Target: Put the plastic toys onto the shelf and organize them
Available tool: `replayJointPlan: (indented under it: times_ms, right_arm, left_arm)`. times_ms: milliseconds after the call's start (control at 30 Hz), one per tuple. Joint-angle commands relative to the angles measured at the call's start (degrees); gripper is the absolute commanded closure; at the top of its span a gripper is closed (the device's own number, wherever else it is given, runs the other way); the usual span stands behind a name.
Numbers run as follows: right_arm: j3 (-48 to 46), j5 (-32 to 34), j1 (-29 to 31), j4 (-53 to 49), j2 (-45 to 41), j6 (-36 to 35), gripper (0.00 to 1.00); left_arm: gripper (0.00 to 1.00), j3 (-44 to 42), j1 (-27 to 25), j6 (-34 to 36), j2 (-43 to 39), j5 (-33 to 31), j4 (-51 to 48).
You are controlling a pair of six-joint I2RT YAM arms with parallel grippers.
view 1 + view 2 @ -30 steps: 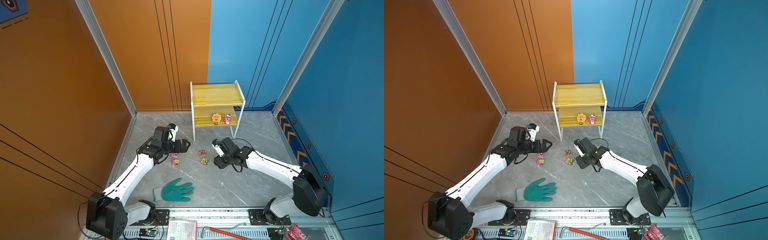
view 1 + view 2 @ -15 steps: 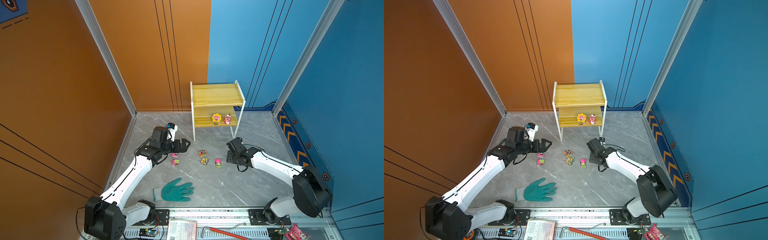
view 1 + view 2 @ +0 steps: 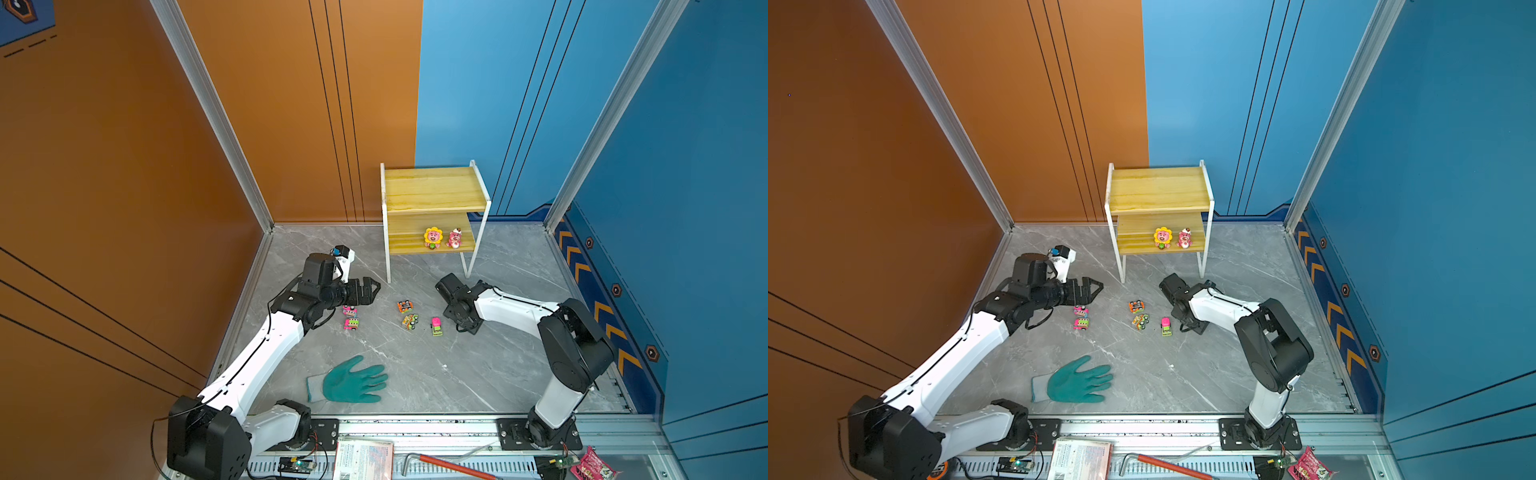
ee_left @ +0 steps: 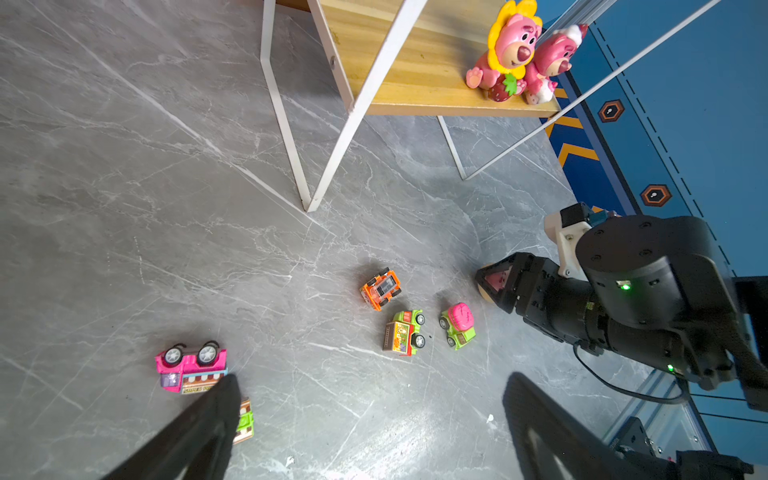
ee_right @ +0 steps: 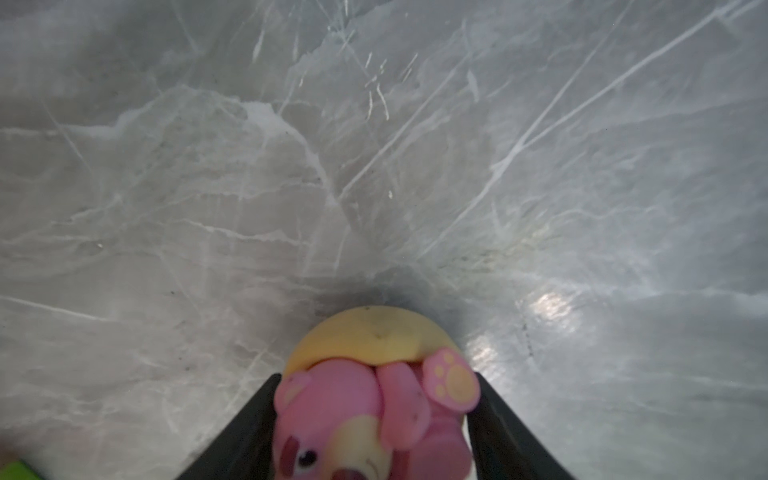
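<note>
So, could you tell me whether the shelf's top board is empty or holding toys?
Empty: in both top views the top board is bare; the sunflower bear and the other pink bear stand on the lower board.

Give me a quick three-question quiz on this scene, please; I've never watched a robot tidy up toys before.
1. How many toy cars lie on the grey surface?
2. True or false: the top board of the shelf holds toys.
3. What sits between the fingers of the right tool?

Key:
1. Five.
2. False; the two bears stand on its lower board.
3. A third pink bear.
</note>
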Motion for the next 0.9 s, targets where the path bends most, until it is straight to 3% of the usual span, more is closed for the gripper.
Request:
replayJointPlan:
  times_ms: [0,133,200,300,400,567,733,867]
  right_arm:
    - [1.12,-2.45,0.52,-0.59,0.3,6.18,0.22]
    - [-3.33,-6.25,1.03,4.85,-3.36,8.57,0.12]
    - [-6.04,-6.61,1.66,7.32,-6.57,8.79,0.02]
    - [-9.23,-5.84,2.43,9.34,-11.85,4.44,0.0]
    - [-13.21,-2.79,3.57,11.74,-18.04,-4.04,0.0]
    - [-21.81,-4.31,2.76,23.14,-25.08,-19.6,0.0]
    - [-23.26,2.06,4.83,23.61,-27.47,-34.85,0.04]
    - [-25.02,6.54,6.66,27.51,-29.61,-41.75,0.06]
  left_arm:
    - [0.0,-0.14,-0.47,0.1,-1.37,0.37,-0.76]
    - [0.0,0.1,-0.39,0.1,-1.18,0.97,-0.76]
    - [0.0,-0.11,-0.28,0.27,-1.44,0.82,-0.8]
    - [0.0,-0.16,-0.21,0.55,-1.55,0.61,-0.76]
    - [0.01,-0.23,-0.13,0.63,-1.37,0.84,-0.74]
    - [0.01,-0.36,-0.12,0.47,-0.94,2.16,-0.23]
    - [0.02,-0.6,-0.21,0.54,-0.67,3.04,0.21]
    - [0.02,-1.06,-0.45,1.19,-0.75,3.92,0.76]
